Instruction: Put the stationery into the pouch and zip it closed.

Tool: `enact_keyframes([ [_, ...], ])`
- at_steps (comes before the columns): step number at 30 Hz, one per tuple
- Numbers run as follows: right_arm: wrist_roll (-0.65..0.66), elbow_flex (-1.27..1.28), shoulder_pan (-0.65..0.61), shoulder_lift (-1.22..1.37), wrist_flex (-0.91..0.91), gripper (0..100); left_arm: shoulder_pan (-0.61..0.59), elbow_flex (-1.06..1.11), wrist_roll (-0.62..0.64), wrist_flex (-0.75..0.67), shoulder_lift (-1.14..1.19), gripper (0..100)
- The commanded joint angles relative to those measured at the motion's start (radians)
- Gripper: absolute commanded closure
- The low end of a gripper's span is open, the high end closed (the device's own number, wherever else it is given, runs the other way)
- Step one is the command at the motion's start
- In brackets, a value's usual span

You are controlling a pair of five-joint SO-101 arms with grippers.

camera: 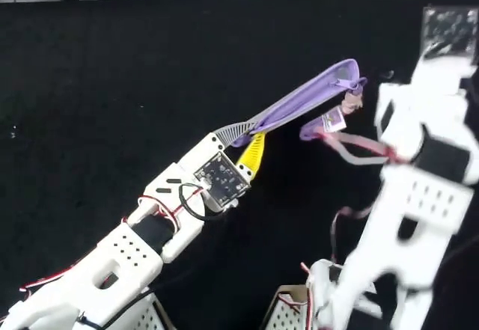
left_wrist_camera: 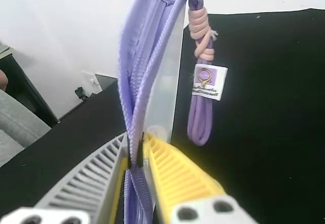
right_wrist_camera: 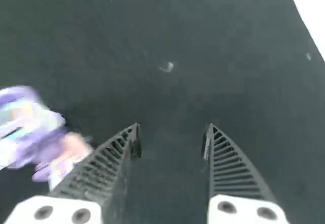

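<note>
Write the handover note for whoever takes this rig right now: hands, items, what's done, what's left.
Left hand: shut on one end of the pouch, holding it up off the table.
Right hand: open and empty, over the table beside the pouch's strap.
Done: the zipper edges look drawn together, with the strap hanging from the far end.
Left: check that the stationery is inside, since the contents can't be made out, and that the zip is fully closed. Then probably set the pouch down.

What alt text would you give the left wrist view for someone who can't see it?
The left claw grips a purple pouch by its edge. A purple cord with a tag hangs from its far end over the black table.
</note>
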Motion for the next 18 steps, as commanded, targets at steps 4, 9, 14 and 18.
enact_keyframes([
  [4, -0.034, 0.202, -0.104, -0.288, -0.049, 80.7, -0.022, 0.008, 0.011, -0.014, -0.017, 97],
  [9, -0.121, 0.315, -0.163, -0.325, -0.114, 80.7, -0.022, 0.008, 0.011, -0.014, -0.017, 97],
  [14, -0.175, 0.45, -0.216, -0.367, -0.275, 80.7, -0.028, 0.008, 0.011, -0.014, -0.017, 97],
  [18, -0.176, 0.578, -0.222, -0.387, -0.428, 80.8, -0.044, 0.008, 0.011, -0.014, -0.017, 97],
])
